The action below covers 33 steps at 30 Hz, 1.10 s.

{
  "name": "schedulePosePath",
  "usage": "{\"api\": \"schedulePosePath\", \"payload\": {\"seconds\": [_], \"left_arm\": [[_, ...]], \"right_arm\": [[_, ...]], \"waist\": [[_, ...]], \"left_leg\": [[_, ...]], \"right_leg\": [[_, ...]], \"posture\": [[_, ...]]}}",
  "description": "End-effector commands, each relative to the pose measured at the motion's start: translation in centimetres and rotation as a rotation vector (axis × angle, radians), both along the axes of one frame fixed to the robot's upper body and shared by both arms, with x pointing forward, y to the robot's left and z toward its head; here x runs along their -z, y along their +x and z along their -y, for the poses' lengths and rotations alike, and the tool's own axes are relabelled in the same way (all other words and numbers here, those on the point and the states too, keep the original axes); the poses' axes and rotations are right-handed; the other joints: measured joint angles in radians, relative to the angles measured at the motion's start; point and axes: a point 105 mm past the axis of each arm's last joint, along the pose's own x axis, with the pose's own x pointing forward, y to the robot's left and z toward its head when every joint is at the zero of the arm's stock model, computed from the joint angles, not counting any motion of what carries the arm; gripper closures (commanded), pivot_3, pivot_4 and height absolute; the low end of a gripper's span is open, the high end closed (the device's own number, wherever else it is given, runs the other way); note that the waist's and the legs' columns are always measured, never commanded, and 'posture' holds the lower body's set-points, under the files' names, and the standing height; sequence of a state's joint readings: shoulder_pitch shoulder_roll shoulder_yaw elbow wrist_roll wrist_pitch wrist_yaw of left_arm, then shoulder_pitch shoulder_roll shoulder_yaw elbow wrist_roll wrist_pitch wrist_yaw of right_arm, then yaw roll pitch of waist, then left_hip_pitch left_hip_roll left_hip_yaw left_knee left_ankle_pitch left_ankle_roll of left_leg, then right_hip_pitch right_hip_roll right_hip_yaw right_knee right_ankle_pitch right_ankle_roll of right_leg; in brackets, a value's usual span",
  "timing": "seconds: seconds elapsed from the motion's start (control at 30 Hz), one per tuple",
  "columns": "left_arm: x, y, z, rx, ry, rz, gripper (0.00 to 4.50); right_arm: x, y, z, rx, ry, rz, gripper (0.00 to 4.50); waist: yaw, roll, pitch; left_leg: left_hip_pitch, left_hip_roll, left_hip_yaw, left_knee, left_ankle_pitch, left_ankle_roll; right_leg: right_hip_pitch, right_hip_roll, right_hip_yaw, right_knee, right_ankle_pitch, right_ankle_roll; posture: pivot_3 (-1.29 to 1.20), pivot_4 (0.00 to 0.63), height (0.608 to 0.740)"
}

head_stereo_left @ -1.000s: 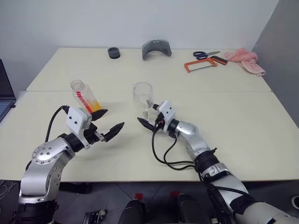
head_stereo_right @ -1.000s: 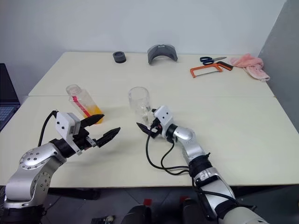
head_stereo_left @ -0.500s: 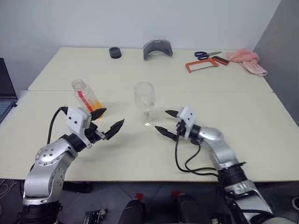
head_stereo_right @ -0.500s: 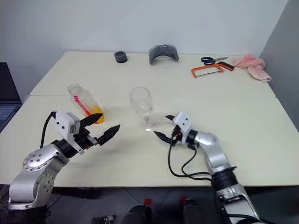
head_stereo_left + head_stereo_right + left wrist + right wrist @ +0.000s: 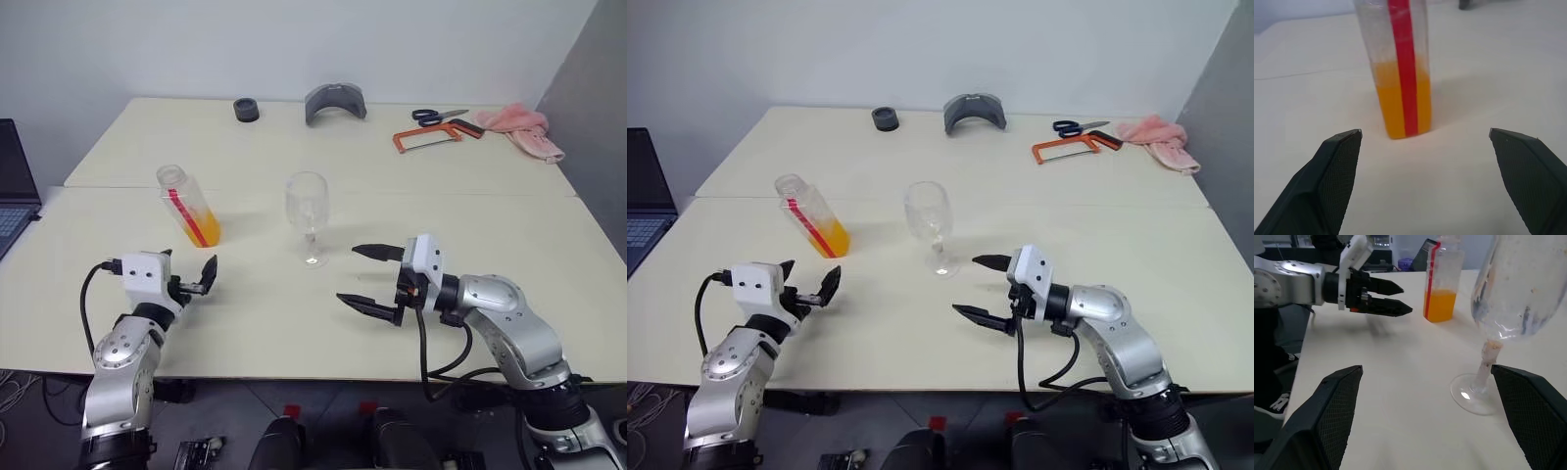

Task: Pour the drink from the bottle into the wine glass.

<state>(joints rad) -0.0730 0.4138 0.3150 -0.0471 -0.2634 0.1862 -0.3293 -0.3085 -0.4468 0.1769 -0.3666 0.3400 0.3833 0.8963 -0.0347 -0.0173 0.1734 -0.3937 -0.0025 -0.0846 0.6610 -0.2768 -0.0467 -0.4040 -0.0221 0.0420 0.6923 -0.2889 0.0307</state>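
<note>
Left gripper [image 5: 192, 279] spread wide and empty, low over the table [image 5: 294, 323] near its front edge on the left, aimed at the bottle [image 5: 188, 205] but short of it, clear gap between; in the left wrist view both black fingers [image 5: 1334, 171] flank the bottle's base without touching, bottle top cut off by the frame edge there; right gripper [image 5: 372, 276] also wide and holding nothing, pointing sideways toward the left arm, in front of and to the right of the wine glass [image 5: 308, 217], apart from it; one fingertip nearer the glass foot, the other nearer the table's front edge; bottle stands alone on the table left of centre, looks slightly tilted in the head views, red stripe facing front, drink [image 5: 203, 227] fills only the lower part; cannot tell whether a cap is on; wine glass upright at table centre, well right of the bottle, bowl looks empty, smudged in the right wrist view, rim cut off there; far edge: dark round object [image 5: 246, 110], grey curved piece [image 5: 334, 102], scissors [image 5: 438, 116], orange-framed hacksaw [image 5: 433, 136], pink cloth [image 5: 522, 128]; laptop [image 5: 15, 191] cut by the left frame edge.
</note>
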Motion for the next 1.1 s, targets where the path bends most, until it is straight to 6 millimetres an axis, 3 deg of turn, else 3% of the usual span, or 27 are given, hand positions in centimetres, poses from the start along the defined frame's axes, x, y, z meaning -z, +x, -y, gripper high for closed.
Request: {"api": "schedulePosePath", "payload": {"seconds": [0.03, 0.63, 1.03, 1.1], "left_arm": [[-2.0, 0.7, -0.8, -0.028, 0.016, 0.065, 0.00], [-5.8, 4.5, -1.4, -0.089, 0.006, 0.151, 0.00], [-7.3, 6.8, -1.4, -0.077, -0.019, 0.173, 0.00], [-7.4, 7.0, -1.3, -0.068, -0.018, 0.176, 0.43]], "right_arm": [[-1.7, -0.8, -0.4, -0.026, 0.031, 0.043, 0.01], [-2.9, -1.4, -0.8, -0.044, 0.039, 0.072, 0.01], [-3.1, -1.1, -1.0, -0.040, 0.038, 0.084, 0.01], [-3.1, -1.1, -1.0, -0.038, 0.037, 0.086, 0.00]], "waist": [[0.002, 0.000, 0.000], [0.003, -0.001, 0.000], [0.003, -0.001, 0.000], [0.003, -0.001, 0.000]], "left_leg": [[0.000, -0.001, 0.000, 0.000, 0.000, 0.000], [-0.001, -0.002, -0.001, 0.000, 0.000, 0.000], [-0.001, -0.003, -0.001, 0.001, 0.000, 0.000], [-0.001, -0.003, -0.001, 0.001, 0.000, 0.000]], "right_leg": [[0.000, 0.000, 0.000, 0.000, 0.000, 0.000], [0.000, 0.000, -0.001, -0.001, 0.000, 0.000], [0.000, 0.000, -0.001, -0.001, 0.000, 0.000], [0.000, 0.000, -0.001, -0.001, 0.000, 0.000]], "posture": [[0.00, 0.150, 0.740], [0.00, 0.150, 0.740], [0.00, 0.150, 0.740], [0.00, 0.150, 0.740]]}}
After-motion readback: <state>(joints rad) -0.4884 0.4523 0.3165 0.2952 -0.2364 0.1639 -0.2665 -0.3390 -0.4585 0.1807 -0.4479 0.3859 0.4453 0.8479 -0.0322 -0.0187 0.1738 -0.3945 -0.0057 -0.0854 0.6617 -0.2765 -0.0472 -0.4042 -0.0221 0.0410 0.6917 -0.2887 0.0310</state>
